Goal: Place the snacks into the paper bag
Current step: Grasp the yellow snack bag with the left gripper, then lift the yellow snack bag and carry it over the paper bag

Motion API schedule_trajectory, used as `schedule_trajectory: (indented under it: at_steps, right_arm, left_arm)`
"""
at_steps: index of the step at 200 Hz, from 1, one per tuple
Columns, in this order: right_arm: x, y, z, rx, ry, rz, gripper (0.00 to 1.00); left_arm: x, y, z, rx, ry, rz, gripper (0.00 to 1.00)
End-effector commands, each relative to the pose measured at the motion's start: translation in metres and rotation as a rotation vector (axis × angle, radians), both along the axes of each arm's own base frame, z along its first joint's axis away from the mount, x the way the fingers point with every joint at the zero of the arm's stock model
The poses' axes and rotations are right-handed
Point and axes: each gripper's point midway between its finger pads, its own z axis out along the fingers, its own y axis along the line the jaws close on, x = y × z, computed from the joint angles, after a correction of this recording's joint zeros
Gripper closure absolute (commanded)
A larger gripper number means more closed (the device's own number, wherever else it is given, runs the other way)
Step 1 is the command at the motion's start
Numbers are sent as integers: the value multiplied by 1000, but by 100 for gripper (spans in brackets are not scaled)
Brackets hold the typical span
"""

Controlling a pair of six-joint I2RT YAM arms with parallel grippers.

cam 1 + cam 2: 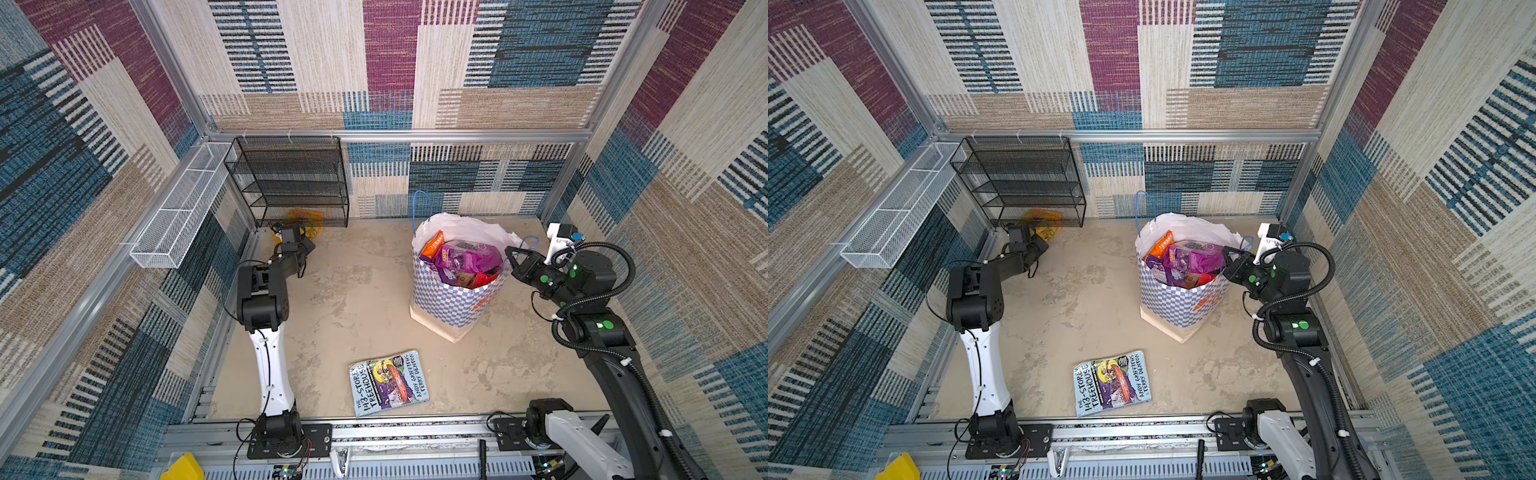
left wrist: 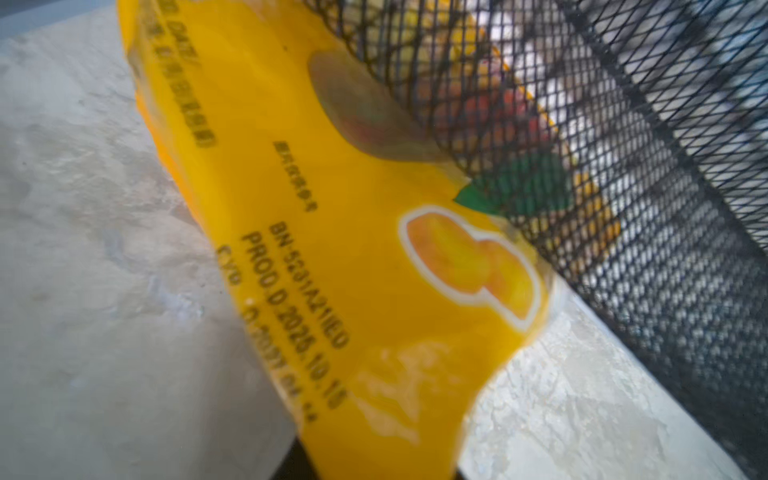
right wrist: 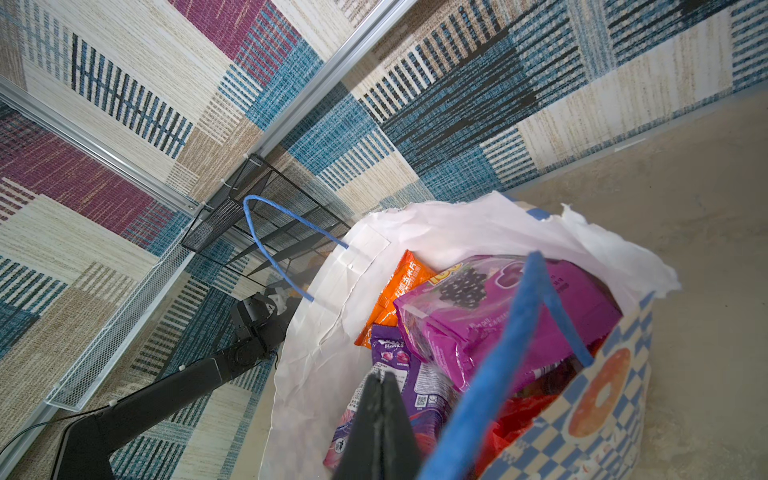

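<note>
Patchwork walls of blue, red and tan stand round a pale floor [image 1: 353, 299]. The right claw [image 3: 382, 415] has its two fingers pressed flat together, with nothing between them. It sits at the top edge of the paper bag [image 1: 449, 303], on the bag's right side in both top views. One blue cord handle [image 3: 498, 361] of the bag runs just beside the claw. I cannot tell if they touch.

Just past the claw, inside the bag, are the snacks. A big purple packet [image 3: 498, 316] lies on top. A small purple packet [image 3: 390, 353] is beside it. An orange packet [image 3: 399, 286] leans at the bag's white wall, and a red packet [image 3: 515, 411] sits low down by the checked wall. The bag stands upright on the floor with its mouth wide open.

The left claw [image 1: 308, 240] is well away from the bag, off to the bag's left in both top views. It is right up against a yellow packet [image 2: 332, 249], which fills its wrist picture. The fingers hardly show, but this claw is narrow; I cannot tell if it is holding the packet. Part of the yellow packet is behind the mesh of a black rack [image 1: 291, 178].

A blue book [image 1: 388, 382] lies flat on the floor, nearer the robot than the bag and not touching it. A white wire basket [image 1: 178, 216] hangs on the wall, farther from the bag than the rack.
</note>
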Motion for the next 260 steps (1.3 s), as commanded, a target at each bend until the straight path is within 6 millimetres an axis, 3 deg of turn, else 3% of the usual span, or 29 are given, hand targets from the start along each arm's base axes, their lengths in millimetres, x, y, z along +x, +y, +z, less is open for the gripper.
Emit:
schedule_trajectory:
  at_steps: [1, 48, 106, 131, 210, 260]
  right_arm:
    - [-1, 0, 6, 3, -17, 0, 98]
    - [2, 2, 8, 7, -24, 11, 98]
    - [0, 4, 17, 34, -53, 18, 98]
    - [3, 5, 20, 50, -62, 20, 99]
    - [4, 9, 18, 95, -47, 38, 99]
    - [2, 12, 20, 120, -50, 58, 99]
  left_arm:
    - [-2, -10, 0, -34, 1, -51, 83]
    - [-26, -29, 15, -123, -23, -83, 100]
    - [-79, -61, 43, -257, -85, -91, 100]
    - [-99, -74, 70, -351, -199, -124, 100]
    - [-164, -125, 154, -426, -255, -352, 100]
    - [-213, -142, 208, -324, -260, -456, 100]
